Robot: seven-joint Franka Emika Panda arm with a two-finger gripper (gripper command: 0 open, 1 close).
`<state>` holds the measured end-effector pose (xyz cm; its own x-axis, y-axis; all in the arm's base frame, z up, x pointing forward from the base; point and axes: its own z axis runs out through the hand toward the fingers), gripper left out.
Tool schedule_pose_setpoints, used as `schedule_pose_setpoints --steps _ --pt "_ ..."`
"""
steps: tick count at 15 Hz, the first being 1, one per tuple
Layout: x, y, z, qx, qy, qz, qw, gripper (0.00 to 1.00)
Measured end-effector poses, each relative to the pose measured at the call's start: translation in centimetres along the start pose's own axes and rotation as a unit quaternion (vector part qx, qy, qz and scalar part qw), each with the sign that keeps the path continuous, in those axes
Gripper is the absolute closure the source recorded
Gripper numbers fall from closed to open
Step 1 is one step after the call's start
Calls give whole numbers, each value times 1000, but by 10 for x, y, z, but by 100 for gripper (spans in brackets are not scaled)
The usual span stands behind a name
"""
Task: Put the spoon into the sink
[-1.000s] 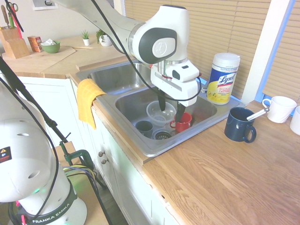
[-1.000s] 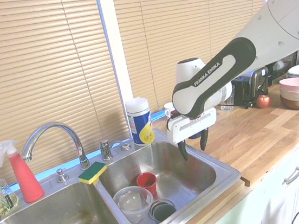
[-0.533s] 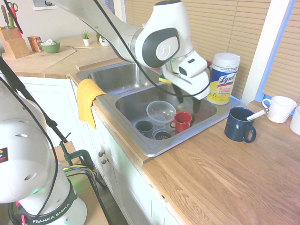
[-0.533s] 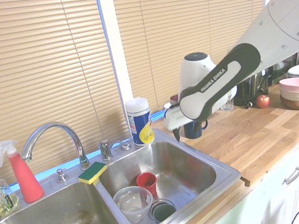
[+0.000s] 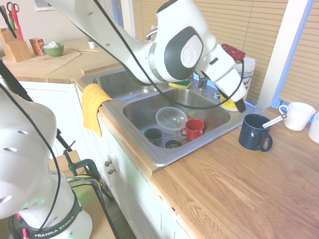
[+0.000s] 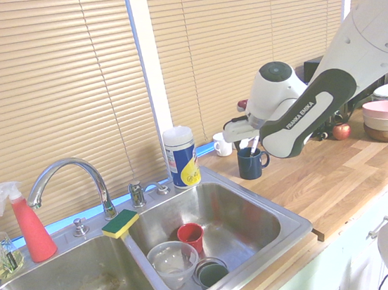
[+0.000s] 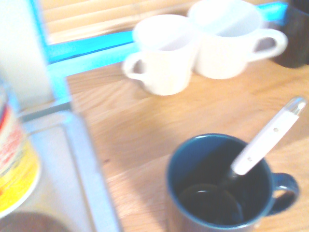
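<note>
The spoon (image 5: 273, 121) stands in a navy mug (image 5: 254, 132) on the wooden counter right of the sink (image 5: 158, 158), with its pale handle leaning out over the mug's rim. In the wrist view the spoon (image 7: 268, 140) shows close by, with its bowl down in the navy mug (image 7: 217, 188). My gripper (image 5: 239, 103) hangs open and empty just above and to the sink side of the mug, tilted toward it. From the other side the gripper (image 6: 249, 132) hovers right over the spoon (image 6: 253, 146) and the mug (image 6: 251, 163).
The sink's near basin holds a clear bowl (image 5: 171, 118), a red cup (image 5: 193, 128) and a dark cup (image 5: 153, 134). A Lysol canister (image 6: 181, 157) stands behind the sink and white mugs (image 7: 164, 53) behind the navy one. A yellow cloth (image 5: 92, 107) drapes over the rim.
The gripper has risen from above the near basin and swung across toward the counter. It now stands over the navy mug, still empty.
</note>
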<state>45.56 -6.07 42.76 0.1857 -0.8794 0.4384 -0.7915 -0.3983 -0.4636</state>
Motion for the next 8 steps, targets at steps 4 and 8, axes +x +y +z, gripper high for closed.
schedule_pose_setpoints --steps 4,8 --pt "26 7 3 -3 18 64 998 0" --pt "57 -1 23 -7 58 98 993 0"
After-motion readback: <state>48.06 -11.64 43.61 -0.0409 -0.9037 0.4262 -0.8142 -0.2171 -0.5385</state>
